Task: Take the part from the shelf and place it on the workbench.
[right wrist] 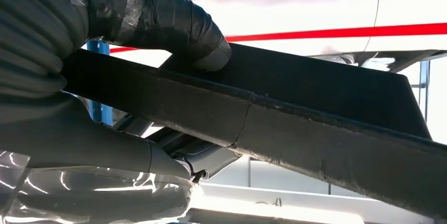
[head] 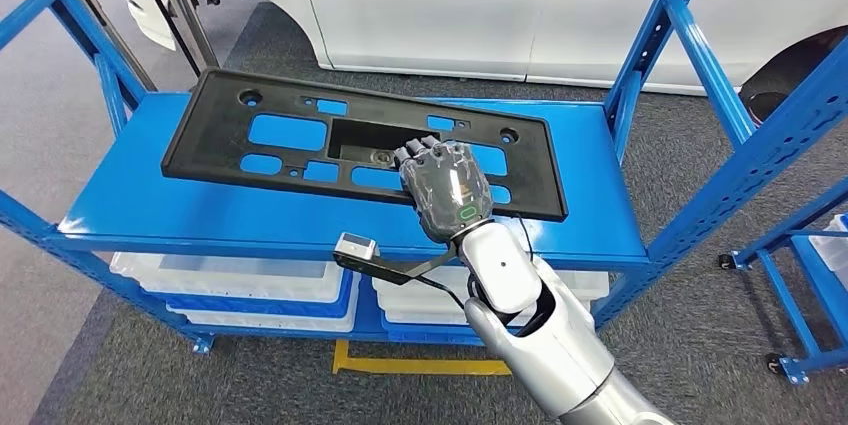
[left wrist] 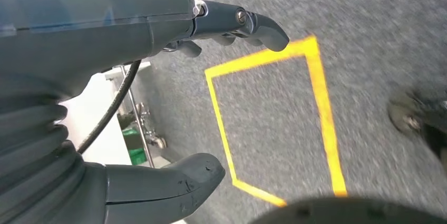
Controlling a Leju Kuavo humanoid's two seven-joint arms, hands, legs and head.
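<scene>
Right hand (head: 445, 188) on the near long edge of the part (head: 280, 105), right of its middle, fingers hooked over the rim into a cutout; right wrist view shows the thick thumb (right wrist: 174, 29) pressed on one face and the fingers (right wrist: 105, 147) on the other, so it is pinching the edge of the part (right wrist: 327, 129). Part is a long flat black plastic panel held above the top level of the blue shelf (head: 150, 215), long axis running left to right across the shelf and slightly skewed, far-left corner nearer the back. From the hand most of the panel stretches away to the robot's left and forward, so the grip is off-centre; judged risk is that the long left end droops or swings while lifted. Panel looks rigid and thin, matte, with several rectangular cutouts showing blue through them, a recessed rectangular pocket in the middle and small round holes near the corners. Left hand (left wrist: 158, 97) hangs over grey floor with a yellow tape (left wrist: 321, 108) outline, holding nothing, thumb and fingers apart. Right arm is clearly the nearer one and the only one on the part. White bins (head: 240, 280) sit on the lower shelf level, a white vehicle (head: 520, 5) stands behind. Desk not seen; the placing step is not yet done
</scene>
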